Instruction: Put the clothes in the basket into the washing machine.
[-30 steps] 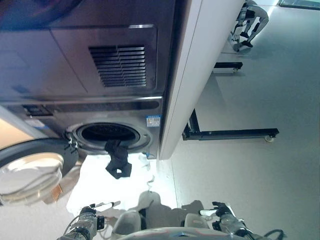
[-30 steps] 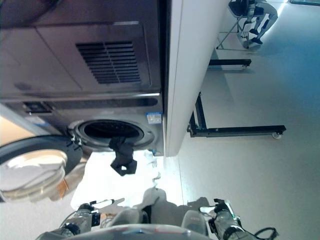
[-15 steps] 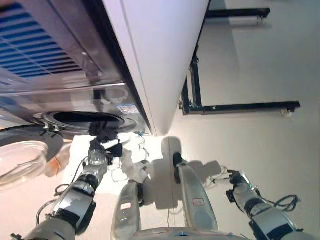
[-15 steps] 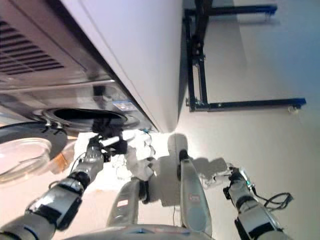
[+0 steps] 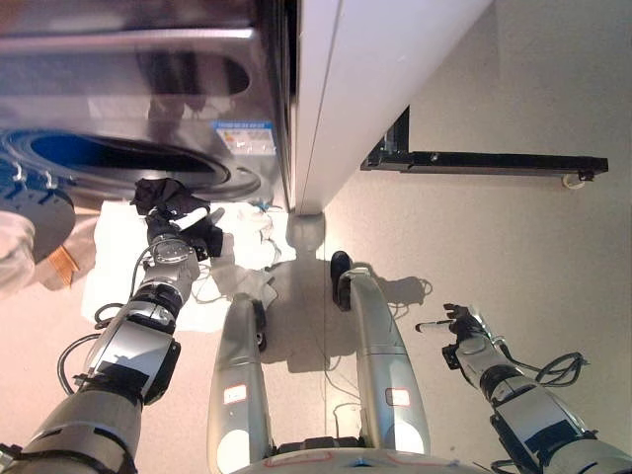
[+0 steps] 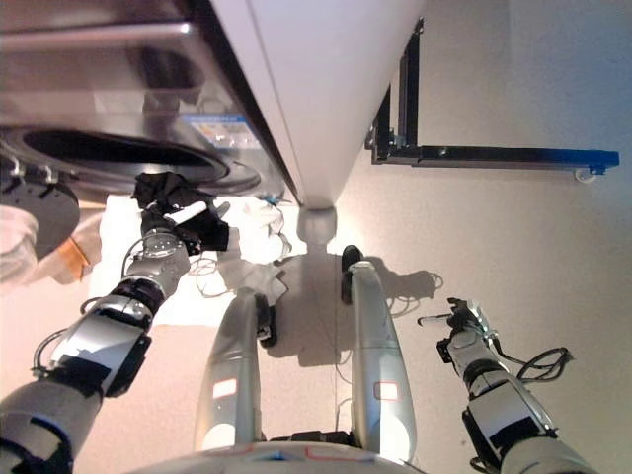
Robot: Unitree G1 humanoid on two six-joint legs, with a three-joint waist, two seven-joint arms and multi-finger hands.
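A black garment (image 5: 161, 194) bunches at the lower rim of the washing machine's round drum opening (image 5: 104, 156). My left hand (image 5: 174, 240) is curled on the garment from below, right at the rim. The machine's round door (image 5: 28, 215) stands open at the far left. White clothes (image 5: 249, 232) lie in a pale heap on the white basket (image 5: 111, 281) in front of the machine. My right hand (image 5: 458, 330) hangs low over the floor at the right, fingers relaxed and empty; it also shows in the right eye view (image 6: 455, 325).
A white panel (image 5: 365, 79) stands right of the machine. A black frame on wheels (image 5: 484, 163) lies on the floor behind it. An orange-brown item (image 5: 61, 263) sits under the door.
The camera has tilted down. My left hand has come up from low in the view to the black garment hanging at the drum's rim and has taken hold of it.
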